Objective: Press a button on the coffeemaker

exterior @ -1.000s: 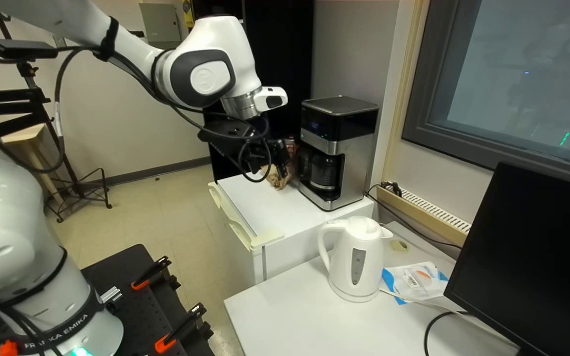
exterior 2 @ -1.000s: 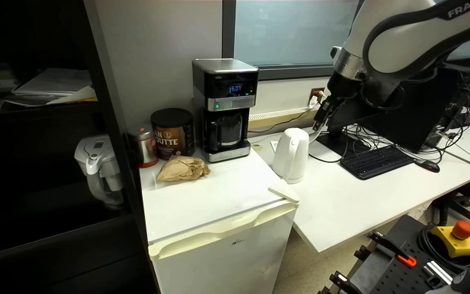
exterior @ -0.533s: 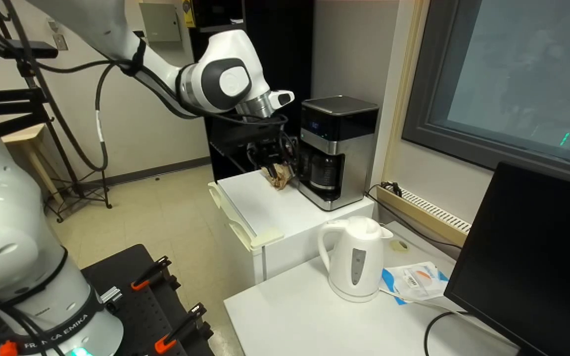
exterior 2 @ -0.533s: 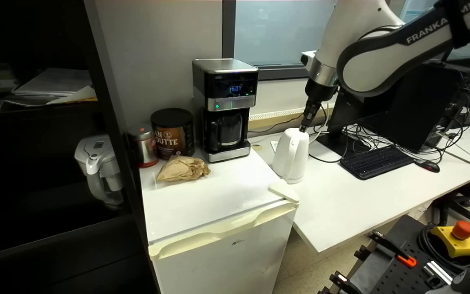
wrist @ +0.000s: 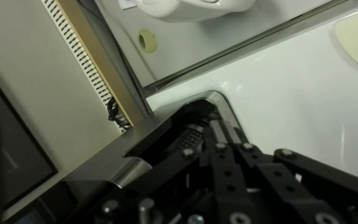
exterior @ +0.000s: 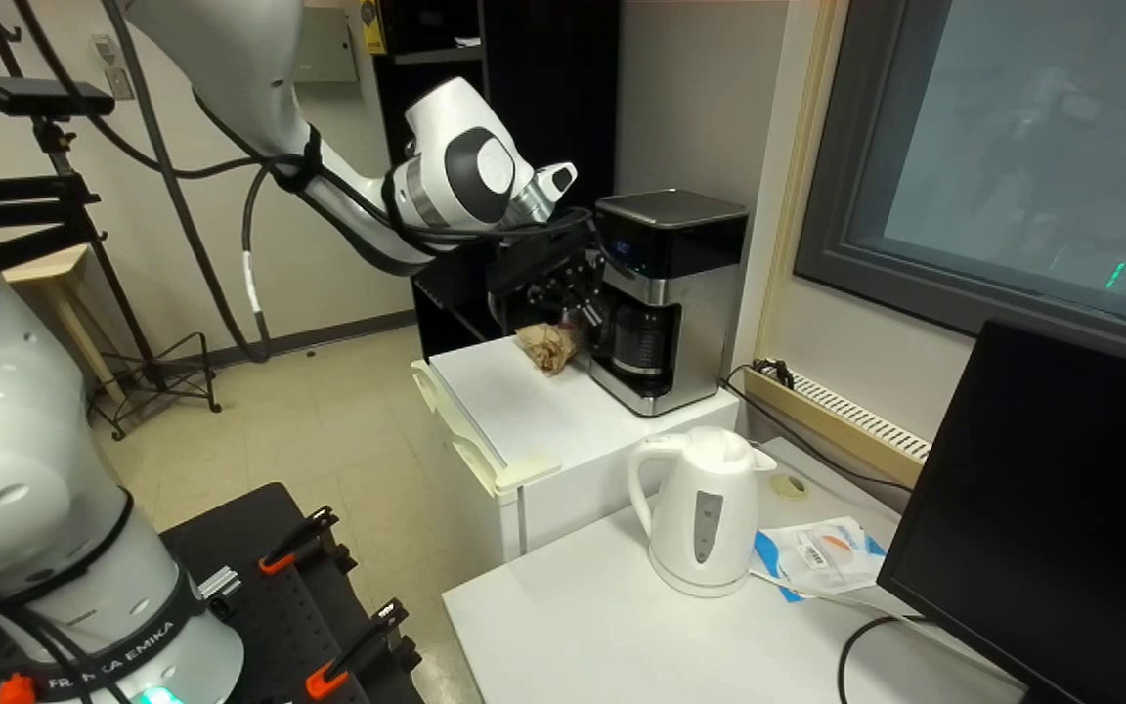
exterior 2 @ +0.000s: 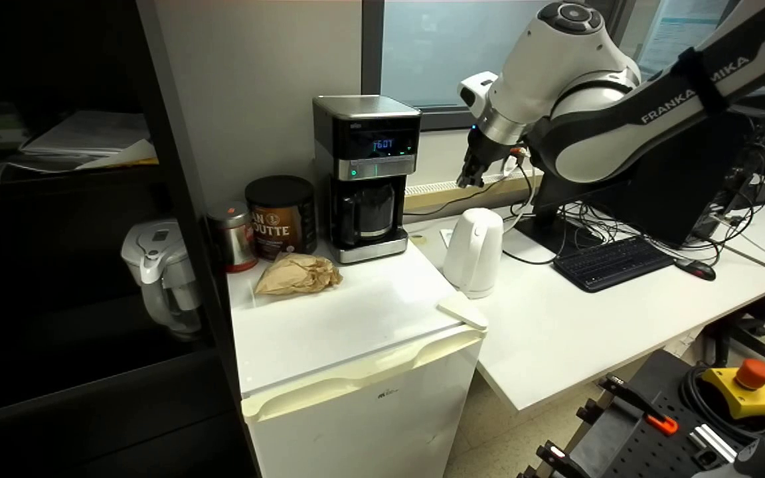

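Note:
The coffeemaker (exterior: 705,332), black and silver with a dark glass carafe (exterior 2: 372,212), stands upright on the small white fridge. Its blue clock display is lit, and a green-lit button (exterior 2: 353,172) shows on the silver strip under it. My gripper (exterior: 594,311) hovers in front of the machine, overlapping its front edge in an exterior view. Seen from elsewhere, the gripper (exterior 2: 469,182) is to the machine's right and apart from it. In the wrist view the gripper (wrist: 225,132) has its fingers together, nothing between them, with the coffeemaker's side (wrist: 117,152) below and left.
A white kettle (exterior 2: 474,252) stands on the desk beside the fridge. A crumpled paper bag (exterior 2: 299,273), a coffee can (exterior 2: 281,219) and a steel canister (exterior 2: 233,236) sit left of the machine. A monitor (exterior: 1061,518) stands on the desk.
The arm has moved toward the coffeemaker, rightward in one exterior view and leftward in the other. The gripper has tilted toward the machine and its fingers have come together.

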Action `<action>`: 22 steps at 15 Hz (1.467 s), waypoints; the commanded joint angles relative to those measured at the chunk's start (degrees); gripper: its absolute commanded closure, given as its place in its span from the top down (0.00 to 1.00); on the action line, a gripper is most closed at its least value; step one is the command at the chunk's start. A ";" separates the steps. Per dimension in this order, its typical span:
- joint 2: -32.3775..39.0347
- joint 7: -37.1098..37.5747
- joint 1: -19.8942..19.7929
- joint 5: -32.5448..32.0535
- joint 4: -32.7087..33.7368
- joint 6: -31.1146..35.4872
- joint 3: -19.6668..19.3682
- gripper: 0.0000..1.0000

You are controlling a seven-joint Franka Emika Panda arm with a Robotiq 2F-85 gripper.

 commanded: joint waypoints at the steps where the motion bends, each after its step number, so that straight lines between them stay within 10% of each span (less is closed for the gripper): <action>1: 3.89 5.67 -0.98 -10.14 4.16 5.22 0.27 0.00; 22: 17.45 32.49 0.81 -45.86 22.53 9.10 -0.08 0.00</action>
